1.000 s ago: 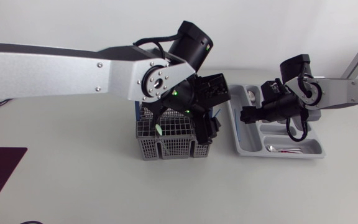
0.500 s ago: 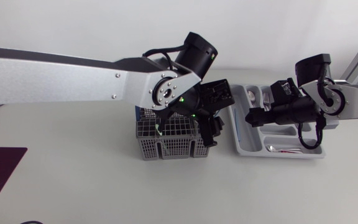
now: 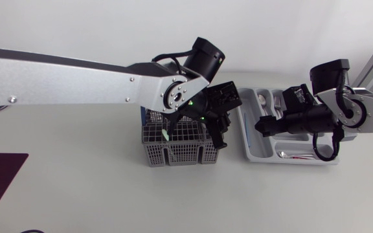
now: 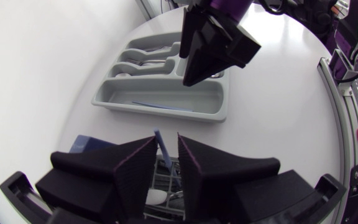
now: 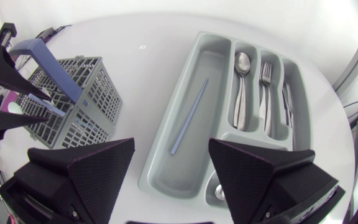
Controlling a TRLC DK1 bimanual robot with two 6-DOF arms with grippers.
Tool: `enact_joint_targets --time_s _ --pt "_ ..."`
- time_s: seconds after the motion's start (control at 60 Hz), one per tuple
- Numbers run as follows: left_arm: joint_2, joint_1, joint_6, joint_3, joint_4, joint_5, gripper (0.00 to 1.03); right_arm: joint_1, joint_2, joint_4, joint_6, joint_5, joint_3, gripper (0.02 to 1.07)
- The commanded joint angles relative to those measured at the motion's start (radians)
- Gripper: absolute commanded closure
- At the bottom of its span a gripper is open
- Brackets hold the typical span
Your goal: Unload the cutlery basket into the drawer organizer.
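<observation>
Organizer (image 5: 180, 167) holds one chopstick (image 5: 188, 116); second chopstick (image 4: 160, 146) at left pincer (image 4: 168, 140), grip unclear; right pincer (image 5: 171, 143) wide open, empty.

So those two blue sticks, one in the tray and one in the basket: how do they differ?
The tray stick lies flat, alone in the organizer's long compartment; the basket stick stands upright, poking out of the basket. The basket stick rises in the narrow gap of the left jaws; the tray stick lies free, below the wide-open right jaws. Both are thin and pale blue.
</observation>
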Motion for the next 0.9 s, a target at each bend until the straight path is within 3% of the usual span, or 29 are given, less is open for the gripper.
enact_joint_targets --time_s 0.0,0.067,0.417,0.883 --pt "0.023 0.009 -0.018 0.041 0.007 0.004 0.82 0.006 -0.016 0.012 -0.02 0.0 -0.025 0.21" --pt "0.025 0.009 -0.024 0.048 0.007 0.004 0.88 0.006 -0.018 0.012 -0.023 0.0 -0.025 0.21" --pt "0.048 0.019 -0.046 0.094 -0.04 0.03 0.96 0.009 -0.038 0.016 -0.041 0.003 -0.041 0.21" --pt "-0.009 0.026 -0.078 0.144 -0.099 0.045 0.96 0.018 -0.104 0.013 -0.063 0.005 -0.067 0.21"
